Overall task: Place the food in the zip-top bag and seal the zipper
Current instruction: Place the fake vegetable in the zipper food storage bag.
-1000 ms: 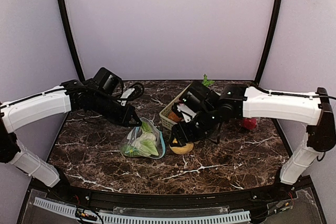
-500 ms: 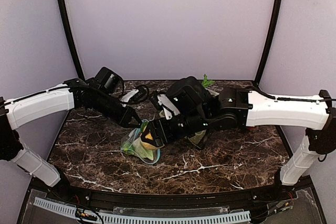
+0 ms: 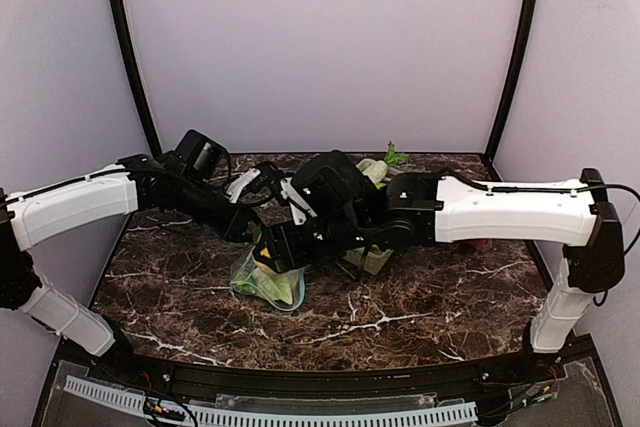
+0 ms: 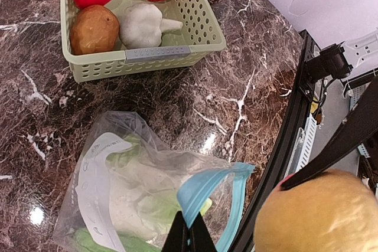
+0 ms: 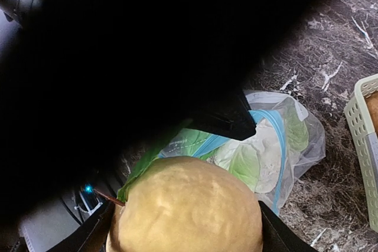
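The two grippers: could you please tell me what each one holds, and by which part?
The left gripper pinches the bag by its blue zipper rim. The right gripper holds the yellow fruit by its sides.

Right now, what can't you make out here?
Top view: the right arm hides most of the pale green lattice basket and the clear zip-top bag's mouth.
Right wrist view: a black blur fills the upper left.
Left wrist view: the corner cuts off the round yellow-brown toy fruit.
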